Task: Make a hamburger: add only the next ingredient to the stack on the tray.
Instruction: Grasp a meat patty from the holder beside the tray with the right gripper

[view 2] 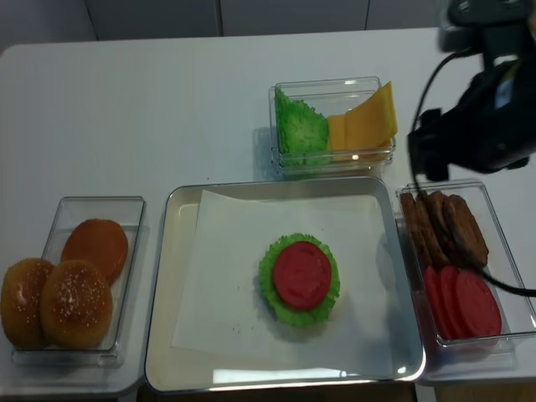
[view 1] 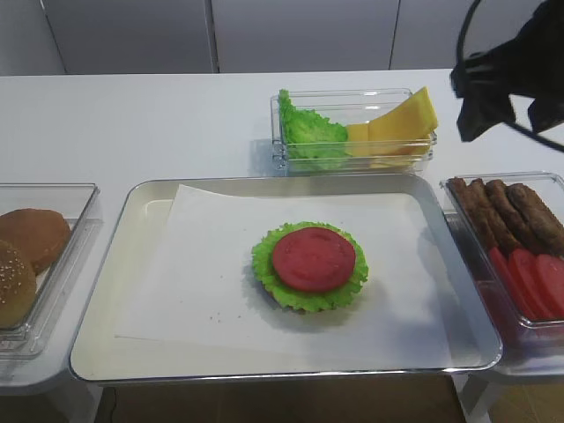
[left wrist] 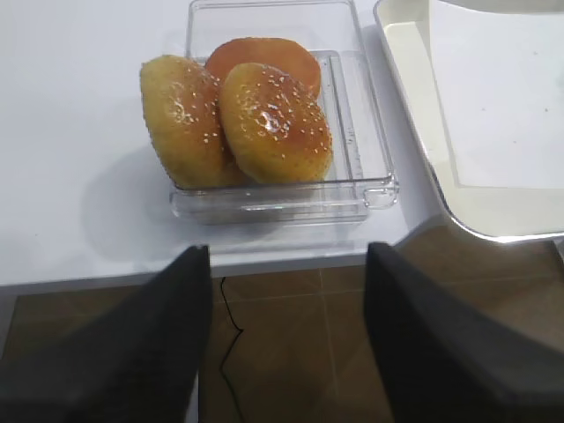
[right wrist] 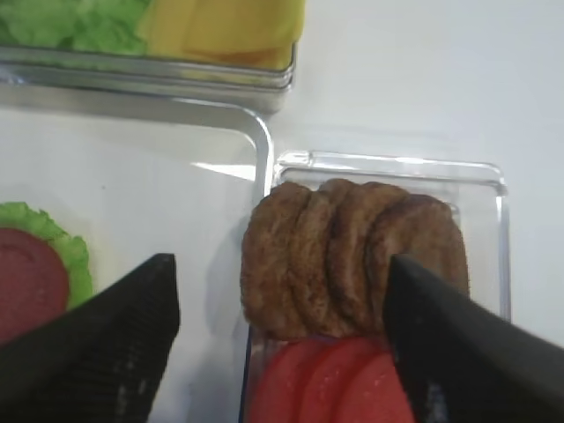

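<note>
On tray (view 2: pixel 159 335): one stack (view 2: pixel 299 279); four patties (right wrist: pixel 348 256).

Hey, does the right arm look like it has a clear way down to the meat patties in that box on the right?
Probably yes. The right gripper hangs open above the meat patties, which stand in a row in the uncovered clear box. Nothing lies over them; only the tomato slices crowd the near side.

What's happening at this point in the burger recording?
The right gripper hangs open above the clear box of meat patties and tomato slices, its fingers spread to either side of the row of patties, holding nothing. On the tray the stack so far shows lettuce topped with tomato. The left gripper waits open, off the table edge near the buns.
</note>
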